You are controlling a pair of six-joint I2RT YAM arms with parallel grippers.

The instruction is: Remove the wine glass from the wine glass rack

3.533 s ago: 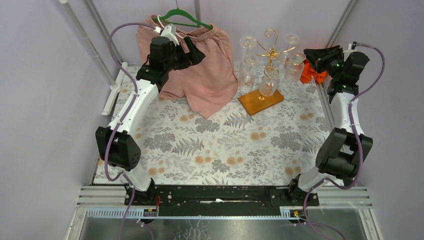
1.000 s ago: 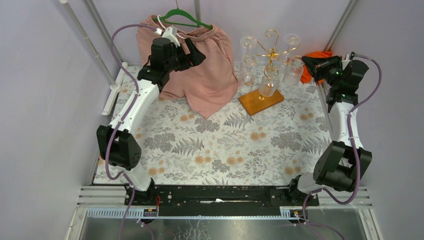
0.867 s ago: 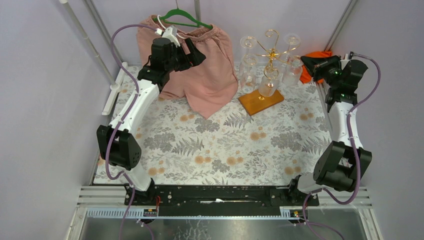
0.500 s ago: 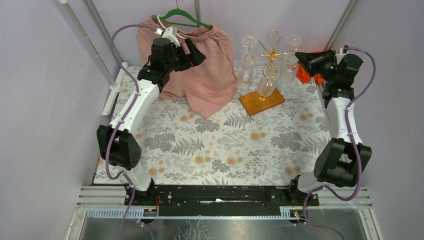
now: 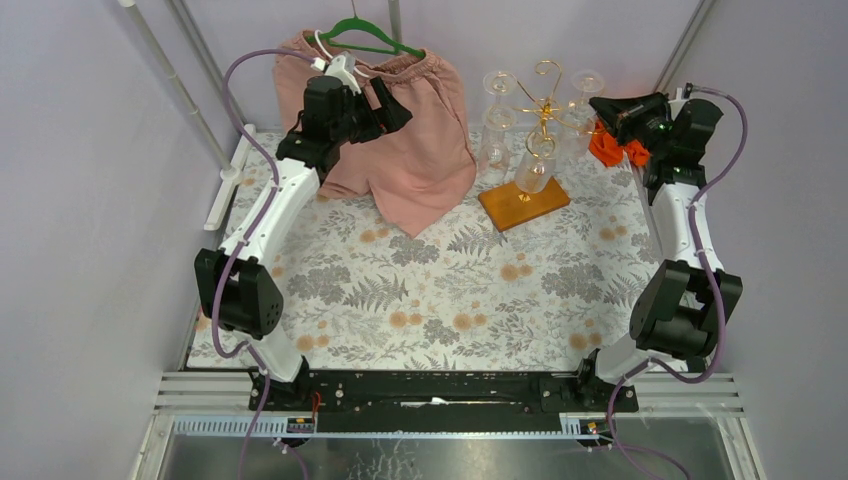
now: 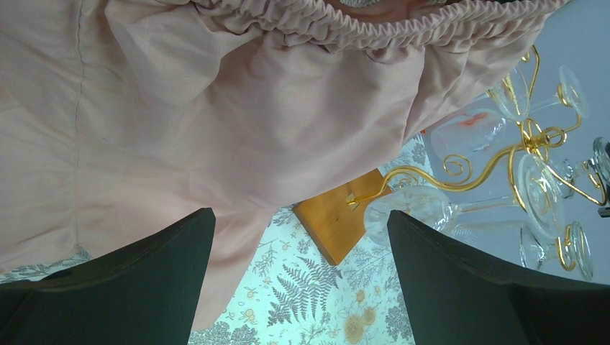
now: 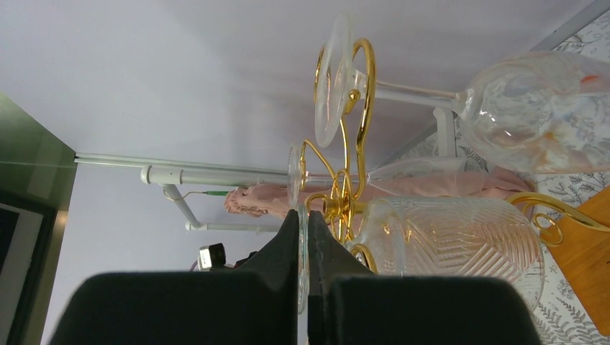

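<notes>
- Since the earliest frame, the right pincer (image 5: 603, 106) has moved only slightly, still beside the orange cloth (image 5: 612, 148) at the upper right of the wine glass rack (image 5: 541, 105), and the rack's wooden base (image 5: 523, 203) sits slightly shifted.
- Seen from the right wrist, the right pincer (image 7: 303, 237) is pressed closed on the thin round foot of a wine glass (image 7: 302, 188) hanging from the gold wire.
- Other glasses hang bowl-down from the rack's curled arms at the bench's (image 5: 440, 290) far side.
- Meanwhile the left pincer (image 6: 298, 287) stands wide, holding nothing, raised in front of pink shorts (image 5: 420, 140) on a green hanger (image 5: 365, 35).
</notes>
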